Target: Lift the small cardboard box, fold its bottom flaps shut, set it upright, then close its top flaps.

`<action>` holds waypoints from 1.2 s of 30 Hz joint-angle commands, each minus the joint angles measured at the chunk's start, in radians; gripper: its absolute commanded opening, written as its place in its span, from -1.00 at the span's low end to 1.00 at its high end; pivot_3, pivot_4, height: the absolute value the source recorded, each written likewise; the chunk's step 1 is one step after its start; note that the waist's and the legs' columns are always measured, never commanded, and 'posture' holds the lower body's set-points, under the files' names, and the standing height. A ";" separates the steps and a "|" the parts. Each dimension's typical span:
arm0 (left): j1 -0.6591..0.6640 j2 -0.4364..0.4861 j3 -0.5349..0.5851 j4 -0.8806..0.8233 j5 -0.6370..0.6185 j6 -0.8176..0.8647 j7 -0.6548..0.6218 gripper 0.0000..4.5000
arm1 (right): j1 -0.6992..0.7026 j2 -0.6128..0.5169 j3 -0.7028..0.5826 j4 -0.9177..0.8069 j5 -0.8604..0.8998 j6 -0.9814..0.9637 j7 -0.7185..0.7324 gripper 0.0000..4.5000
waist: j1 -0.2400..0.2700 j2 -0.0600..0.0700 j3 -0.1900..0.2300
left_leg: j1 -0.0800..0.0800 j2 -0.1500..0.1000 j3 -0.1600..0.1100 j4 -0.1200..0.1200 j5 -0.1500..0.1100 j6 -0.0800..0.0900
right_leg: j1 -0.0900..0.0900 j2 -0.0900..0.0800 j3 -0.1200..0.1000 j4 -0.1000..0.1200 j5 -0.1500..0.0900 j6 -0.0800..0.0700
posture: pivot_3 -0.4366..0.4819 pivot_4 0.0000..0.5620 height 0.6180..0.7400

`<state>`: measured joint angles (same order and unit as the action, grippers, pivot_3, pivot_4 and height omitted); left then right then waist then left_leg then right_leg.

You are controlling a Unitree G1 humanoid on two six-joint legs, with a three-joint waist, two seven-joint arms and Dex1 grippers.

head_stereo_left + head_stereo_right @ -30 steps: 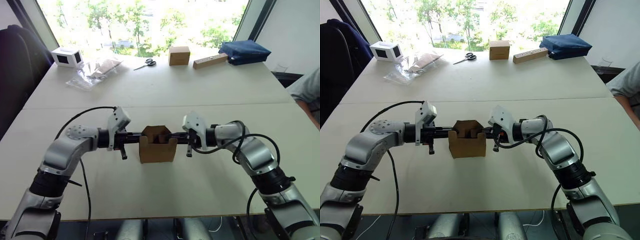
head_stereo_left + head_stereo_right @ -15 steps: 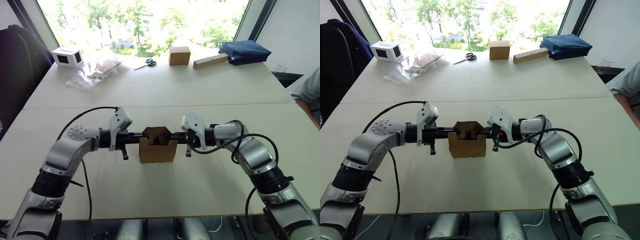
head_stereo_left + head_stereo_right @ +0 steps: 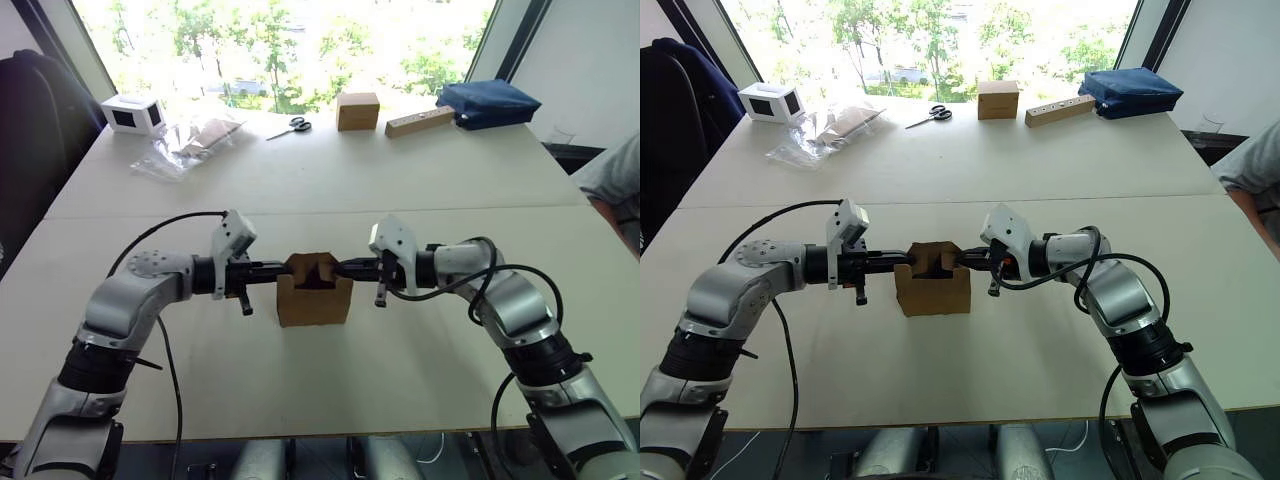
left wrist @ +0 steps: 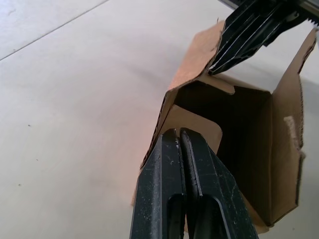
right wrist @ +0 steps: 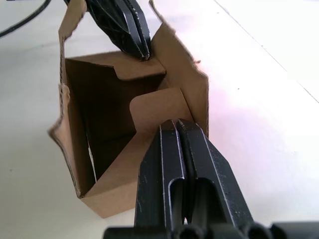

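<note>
Flap-folding is where we judge ourselves: left claw (image 3: 272,268) and right claw (image 3: 345,267), both pinched closed and empty, press the small cardboard box's (image 3: 314,300) side flaps inward on the bench (image 3: 330,180); next, the long flaps

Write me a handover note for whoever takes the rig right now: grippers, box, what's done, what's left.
Left gripper: shut, tip pressing the left top flap inward.
Right gripper: shut, tip pressing the right top flap inward.
Small cardboard box: upright on the table between both grippers, top open, the two side flaps partly folded in, front and back flaps standing.
Done: box set upright; bottom can't be checked.
Left: finish the side flaps, then fold the front and back flaps over them.
</note>
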<state>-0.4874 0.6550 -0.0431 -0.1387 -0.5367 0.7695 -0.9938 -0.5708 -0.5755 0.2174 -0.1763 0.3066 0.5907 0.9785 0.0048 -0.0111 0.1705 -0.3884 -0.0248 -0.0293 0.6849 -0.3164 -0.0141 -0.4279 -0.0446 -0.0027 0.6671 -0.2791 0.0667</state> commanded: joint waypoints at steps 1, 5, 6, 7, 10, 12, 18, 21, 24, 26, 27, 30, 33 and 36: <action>-0.044 0.011 0.082 -0.009 -0.060 0.041 0.013 -0.97 | -0.016 -0.014 -0.084 -0.071 0.069 0.035 -0.004 -1.00 | 0.000 0.000 0.000 | 0.000 0.000 0.000 0.000 0.000 0.000 | 0.000 0.000 0.000 0.000 0.000 0.000 | -0.05 -0.47 1.00; -0.076 0.024 0.113 0.060 -0.058 0.035 0.014 -0.97 | -0.027 -0.035 -0.171 -0.141 0.148 0.106 -0.022 -1.00 | 0.003 0.000 0.000 | 0.000 0.000 0.000 0.000 0.000 0.000 | 0.000 0.000 0.000 0.000 0.000 0.000 | -0.05 -0.47 1.00; -0.085 0.026 0.110 0.091 -0.044 0.017 0.011 -0.97 | -0.031 -0.043 -0.194 -0.175 0.179 0.139 -0.028 -1.00 | 0.003 0.000 0.000 | 0.000 0.000 0.000 0.000 0.000 0.000 | 0.000 0.000 0.000 0.000 0.000 0.000 | -0.05 -0.47 1.00; -0.090 0.026 0.107 0.112 -0.034 0.004 0.008 -0.97 | -0.033 -0.048 -0.208 -0.198 0.201 0.162 -0.033 -1.00 | 0.003 0.000 0.000 | 0.000 0.000 0.000 0.000 0.000 0.000 | 0.000 0.000 0.000 0.000 0.000 0.000 | -0.05 -0.47 1.00; -0.119 0.016 0.074 0.221 0.012 -0.062 -0.017 -0.97 | -0.016 -0.072 -0.223 -0.323 0.301 0.261 -0.035 -1.00 | 0.003 0.000 0.000 | 0.000 0.000 0.000 0.000 0.000 0.000 | 0.000 0.000 0.000 0.000 0.000 0.000 | -0.05 -0.47 1.00; -0.140 0.000 0.047 0.303 0.043 -0.107 -0.041 -0.97 | 0.009 -0.102 -0.187 -0.410 0.324 0.294 -0.034 -1.00 | 0.005 0.000 0.000 | 0.000 0.000 0.000 0.000 0.000 0.000 | 0.000 0.000 0.000 0.000 0.000 0.000 | -0.05 -0.47 1.00; -0.215 -0.066 -0.023 0.573 0.135 -0.238 -0.134 -0.97 | 0.052 -0.110 -0.099 -0.509 0.296 0.295 -0.099 -1.00 | 0.006 0.000 0.000 | -0.001 0.000 0.000 0.001 0.000 0.000 | 0.000 0.000 0.000 0.000 0.000 0.000 | -0.05 -0.47 1.00; -0.247 -0.096 -0.043 0.656 0.163 -0.275 -0.173 -0.97 | 0.060 -0.127 -0.029 -0.491 0.218 0.241 -0.107 -1.00 | 0.006 0.000 0.000 | -0.001 -0.001 0.000 0.001 0.000 0.000 | 0.000 0.000 -0.001 0.000 0.000 0.000 | -0.05 -0.47 1.00; -0.269 -0.127 -0.052 0.720 0.182 -0.310 -0.198 -0.97 | 0.055 -0.120 0.014 -0.467 0.176 0.209 -0.120 -1.00 | 0.005 0.000 0.000 | -0.001 -0.001 0.000 0.001 0.000 0.000 | -0.001 0.000 -0.001 0.000 0.000 0.000 | -0.05 -0.47 1.00; -0.276 -0.141 -0.052 0.738 0.191 -0.323 -0.207 -0.97 | 0.052 -0.114 0.034 -0.452 0.152 0.189 -0.128 -1.00 | 0.005 0.000 0.000 | -0.001 -0.001 0.000 0.001 0.000 0.001 | -0.001 0.000 -0.001 0.000 0.000 0.000 | -0.05 -0.47 1.00; -0.277 -0.149 -0.053 0.744 0.196 -0.331 -0.211 -0.97 | 0.049 -0.108 0.047 -0.441 0.139 0.178 -0.132 -1.00 | 0.005 0.000 0.000 | -0.001 -0.001 0.000 0.001 0.000 0.000 | -0.001 0.000 -0.001 0.000 0.000 0.000 | -0.05 -0.47 1.00; -0.273 -0.167 -0.051 0.744 0.205 -0.338 -0.219 -0.97 | 0.049 -0.097 0.068 -0.419 0.114 0.154 -0.136 -1.00 | 0.002 0.000 0.000 | -0.001 0.000 0.000 0.001 0.000 0.000 | -0.001 0.000 -0.001 0.000 0.000 0.000 | -0.05 -0.47 1.00; -0.263 -0.177 -0.050 0.720 0.201 -0.326 -0.230 -0.97 | 0.043 -0.084 0.075 -0.401 0.104 0.144 -0.136 -1.00 | 0.003 0.000 0.000 | -0.001 0.000 0.000 0.001 0.000 0.000 | -0.001 0.000 -0.001 0.000 0.000 0.000 | -0.05 -0.47 1.00; -0.253 -0.187 -0.050 0.710 0.204 -0.329 -0.229 -0.97 | 0.028 -0.070 0.083 -0.375 0.091 0.136 -0.133 -1.00 | 0.003 0.000 0.000 | -0.001 0.000 0.000 0.001 0.000 0.000 | -0.001 0.000 -0.001 0.000 0.000 0.000 | -0.05 -0.47 1.00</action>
<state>-0.7410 0.4674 -0.1034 0.6054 -0.3350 0.4484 -1.2172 -0.5206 -0.6528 0.3036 -0.5464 0.4053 0.7484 0.8444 0.0075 -0.0113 0.1705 -0.3895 -0.0253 -0.0293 0.6857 -0.3166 -0.0137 -0.4288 -0.0444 -0.0033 0.6673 -0.2790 0.0668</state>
